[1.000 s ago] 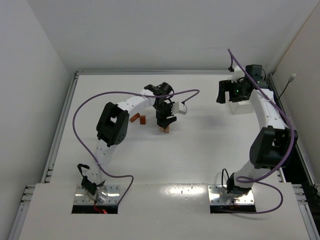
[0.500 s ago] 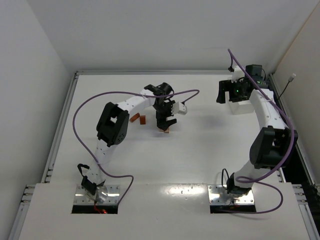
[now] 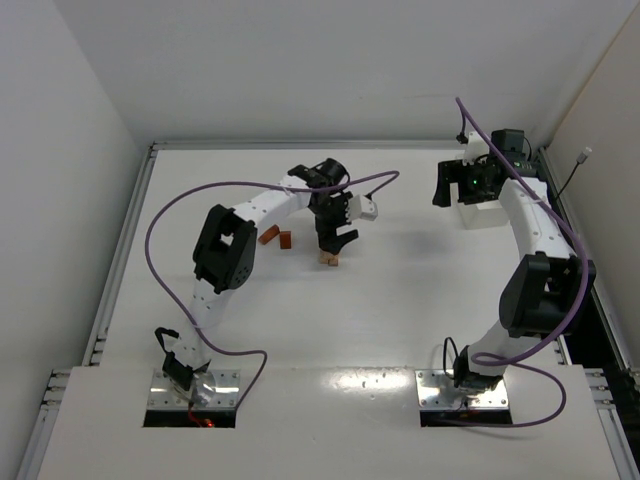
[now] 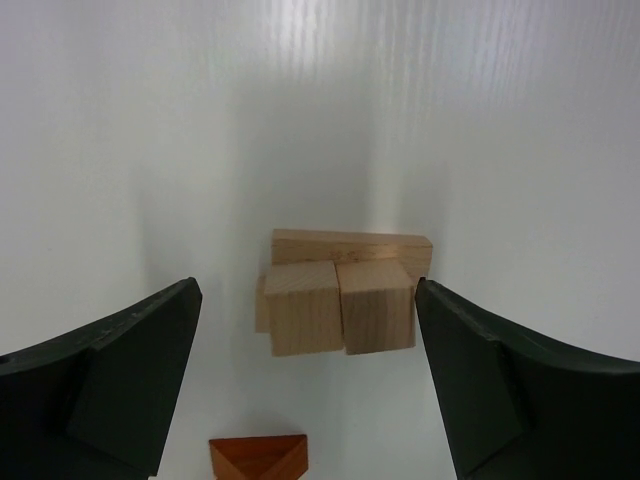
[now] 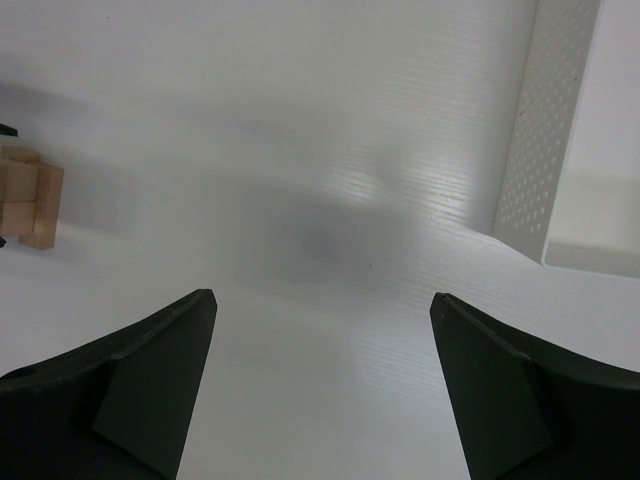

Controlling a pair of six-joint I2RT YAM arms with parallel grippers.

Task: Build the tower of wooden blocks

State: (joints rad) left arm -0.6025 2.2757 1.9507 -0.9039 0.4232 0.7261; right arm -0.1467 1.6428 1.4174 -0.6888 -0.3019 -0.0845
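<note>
The wood block tower [image 4: 340, 305] is a small stack: two pale cubes side by side on top, with a pale plank [image 4: 350, 243] behind and below them. In the top view the tower [image 3: 329, 258] stands mid-table. My left gripper [image 4: 305, 292] is open just above it, one finger on each side, holding nothing. A reddish-brown wedge block [image 4: 258, 457] lies on the table close to the stack. One more reddish-brown block lies left of the tower. My right gripper [image 5: 320, 297] is open and empty above bare table at the far right, and its view shows the tower [image 5: 28, 205] far off.
A white perforated tray [image 5: 555, 140] stands beside the right gripper, near the table's right edge [image 3: 485, 213]. The left arm's purple cable [image 3: 240, 186] loops over the table's left half. White walls close off the back and both sides.
The left gripper's jaws have opened wide, leaving a pale block on the stack, and the wrist has lifted and turned a little. The right arm has not moved.
</note>
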